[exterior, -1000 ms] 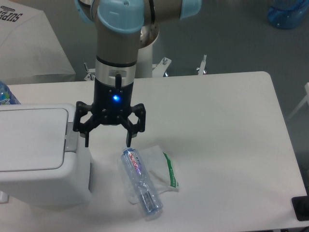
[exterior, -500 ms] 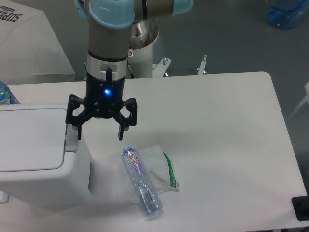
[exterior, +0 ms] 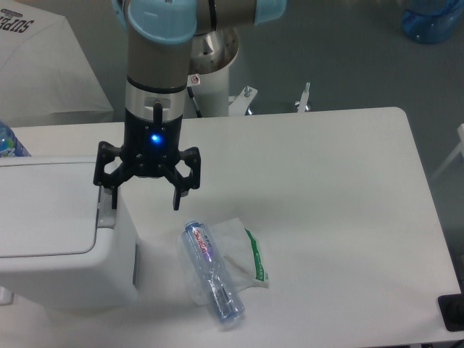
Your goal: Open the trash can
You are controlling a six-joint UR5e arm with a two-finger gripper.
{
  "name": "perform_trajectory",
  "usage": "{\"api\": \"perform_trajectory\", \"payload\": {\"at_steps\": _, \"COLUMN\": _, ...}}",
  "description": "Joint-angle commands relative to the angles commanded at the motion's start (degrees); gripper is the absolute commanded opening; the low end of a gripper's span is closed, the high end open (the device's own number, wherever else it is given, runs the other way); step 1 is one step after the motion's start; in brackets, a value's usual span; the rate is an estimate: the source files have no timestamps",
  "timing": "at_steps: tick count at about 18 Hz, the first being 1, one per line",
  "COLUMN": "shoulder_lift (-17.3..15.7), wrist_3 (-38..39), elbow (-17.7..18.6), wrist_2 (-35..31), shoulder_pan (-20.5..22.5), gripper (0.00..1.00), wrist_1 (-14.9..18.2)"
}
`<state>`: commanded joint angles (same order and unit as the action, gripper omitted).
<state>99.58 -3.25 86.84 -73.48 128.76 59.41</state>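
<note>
The trash can (exterior: 61, 239) is a large white boxy bin at the left edge of the table, its flat lid (exterior: 43, 209) down. A small grey latch (exterior: 106, 214) shows on its right edge. My gripper (exterior: 143, 199) hangs open above the bin's right side. Its left finger (exterior: 114, 196) stands just over the latch, and its right finger (exterior: 176, 194) hangs over the table beside the bin. Nothing is between the fingers.
A clear plastic bottle (exterior: 212, 270) lies on a white wrapper (exterior: 243, 254) in front of the gripper. A blue-capped bottle (exterior: 9, 141) peeks in at the left edge, behind the bin. The robot's base (exterior: 214, 69) stands behind the table.
My gripper has moved left and slightly away from the bottle, from beside the bin's right wall to over its right edge. It stays open.
</note>
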Motion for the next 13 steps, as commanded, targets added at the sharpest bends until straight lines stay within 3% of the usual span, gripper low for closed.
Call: {"api": "perform_trajectory", "payload": {"at_steps": 13, "shoulder_lift": 0.35, "wrist_3": 0.00, "elbow": 0.62, "wrist_2": 0.00, "shoulder_pan": -0.35, "gripper": 1.00, "wrist_1": -0.09}}
